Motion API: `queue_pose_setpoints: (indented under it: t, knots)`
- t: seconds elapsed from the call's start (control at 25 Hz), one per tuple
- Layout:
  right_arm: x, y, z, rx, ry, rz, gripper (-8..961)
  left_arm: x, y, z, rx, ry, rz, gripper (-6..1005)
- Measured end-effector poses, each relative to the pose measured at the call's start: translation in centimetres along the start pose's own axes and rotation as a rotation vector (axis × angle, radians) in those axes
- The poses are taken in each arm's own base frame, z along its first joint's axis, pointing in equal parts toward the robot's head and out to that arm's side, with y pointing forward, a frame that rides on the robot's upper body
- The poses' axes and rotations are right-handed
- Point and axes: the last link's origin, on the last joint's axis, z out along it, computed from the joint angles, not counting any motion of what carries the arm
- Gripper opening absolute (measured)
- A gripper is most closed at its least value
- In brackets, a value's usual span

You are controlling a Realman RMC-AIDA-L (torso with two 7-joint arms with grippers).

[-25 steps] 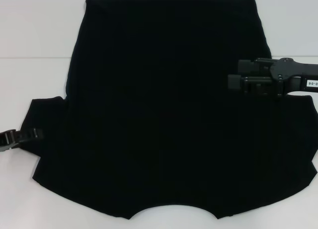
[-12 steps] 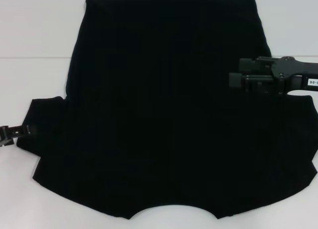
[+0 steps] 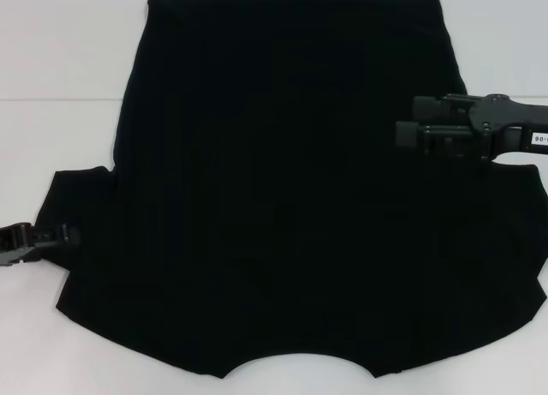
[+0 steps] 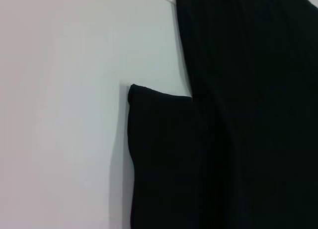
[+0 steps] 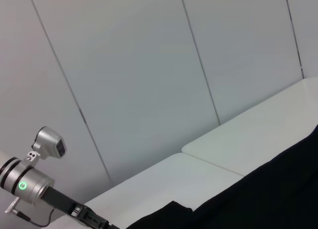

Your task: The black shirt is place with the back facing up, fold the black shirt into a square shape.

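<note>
The black shirt (image 3: pixel 282 198) lies spread flat on the white table, plain side up, collar edge nearest me and hem at the far side. My left gripper (image 3: pixel 53 235) is low at the outer edge of the shirt's left sleeve (image 3: pixel 73 206), touching it. The left wrist view shows that sleeve (image 4: pixel 164 154) beside the shirt body (image 4: pixel 258 114). My right gripper (image 3: pixel 404 125) is open and empty, fingers pointing left, held above the shirt's right side near the right sleeve (image 3: pixel 514 224). No lettering shows on the shirt.
The white table (image 3: pixel 60 61) shows on both sides of the shirt and beyond the hem. The right wrist view shows a panelled wall (image 5: pixel 149 65), the table (image 5: pixel 238 149), a shirt edge (image 5: pixel 278 189) and my left arm (image 5: pixel 30 179).
My left gripper drew back to the left half a second ago and has now come back in onto the sleeve edge. My right gripper has held still. The shirt has not shifted.
</note>
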Motion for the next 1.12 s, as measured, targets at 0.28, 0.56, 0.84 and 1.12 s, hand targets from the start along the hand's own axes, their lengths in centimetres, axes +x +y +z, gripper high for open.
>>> queue_pose_setpoints:
  t: [0.28, 0.56, 0.84, 1.12]
  knots:
    - [0.0, 0.0, -0.1, 0.002, -0.001, 0.002, 837, -0.1, -0.1, 0.3, 0.03, -0.022, 0.003, 885]
    - [0.0, -0.1, -0.1, 0.004, -0.003, 0.003, 837, -0.4, -0.3, 0.3, 0.032, -0.024, -0.002, 885]
    - [-0.1, -0.1, -0.1, 0.004, -0.004, -0.002, 838, 0.0, -0.5, 0.5, 0.057, 0.002, -0.001, 885]
    - [-0.1, -0.1, -0.1, 0.007, -0.007, -0.004, 838, 0.7, -0.6, 0.6, 0.075, 0.024, 0.005, 885]
